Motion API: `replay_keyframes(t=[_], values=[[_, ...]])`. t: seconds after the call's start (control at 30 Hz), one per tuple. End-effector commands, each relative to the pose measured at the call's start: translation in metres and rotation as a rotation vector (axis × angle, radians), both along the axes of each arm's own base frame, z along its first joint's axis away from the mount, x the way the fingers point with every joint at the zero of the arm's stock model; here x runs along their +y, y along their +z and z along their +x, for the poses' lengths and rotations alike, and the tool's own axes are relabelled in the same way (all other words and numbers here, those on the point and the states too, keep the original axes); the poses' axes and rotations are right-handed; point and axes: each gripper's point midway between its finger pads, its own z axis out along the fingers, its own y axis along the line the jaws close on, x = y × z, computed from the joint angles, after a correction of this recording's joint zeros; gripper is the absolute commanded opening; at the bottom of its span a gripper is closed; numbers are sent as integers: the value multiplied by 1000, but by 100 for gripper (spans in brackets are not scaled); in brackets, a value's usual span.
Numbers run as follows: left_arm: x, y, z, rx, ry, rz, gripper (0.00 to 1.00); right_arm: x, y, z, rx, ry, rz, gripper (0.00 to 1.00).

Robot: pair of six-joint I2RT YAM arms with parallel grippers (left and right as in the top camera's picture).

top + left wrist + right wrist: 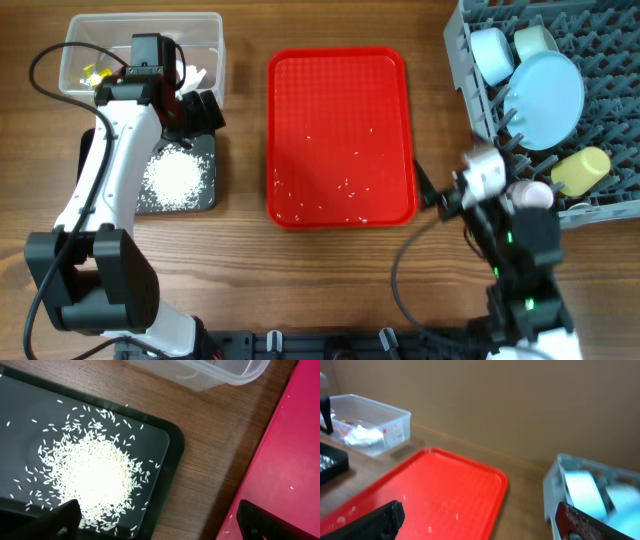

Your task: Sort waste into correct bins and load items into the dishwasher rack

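Now the left end effector (157,517) hangs open over the black tray (167,442) with the rice pile (92,477), and the right end effector (477,517) is open beside the red tray (445,490)

light: bright, even | rice pile (95,480): overexposed | right wrist view: soft blur

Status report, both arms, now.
Left gripper open, empty, over black tray. Right gripper open, empty, near rack. Rice piled in tray; stray grains on red tray. No obstruction seen.
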Motion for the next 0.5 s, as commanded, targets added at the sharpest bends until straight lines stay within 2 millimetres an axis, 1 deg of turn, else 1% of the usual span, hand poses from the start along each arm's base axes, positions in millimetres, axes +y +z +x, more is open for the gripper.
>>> replay_keyframes(t=[0.0, 0.07, 0.13, 0.27, 0.37, 0.43, 0.47], values=[[-1, -4, -1, 11, 15, -12, 100, -9, -17, -19, -55, -12, 12, 100], [-1, -4, -1, 11, 15, -12, 100, -14, -30, -26, -81, -27, 16, 100], [-1, -4, -1, 11, 15, -12, 100, -19, -40, -28, -94, -51, 17, 100], [-1, -4, -1, 11, 15, -12, 100, -24, -55, -30, -90, -83, 14, 100], [-1, -4, -1, 11, 15, -12, 100, -25, -55, -34, -97, -84, 16, 100], [-1, -4, -1, 11, 15, -12, 100, -25, -45, -36, -137, -83, 22, 100], [-1, -4, -1, 11, 15, -12, 100, -25, -47, -37, -129, -82, 21, 100]])
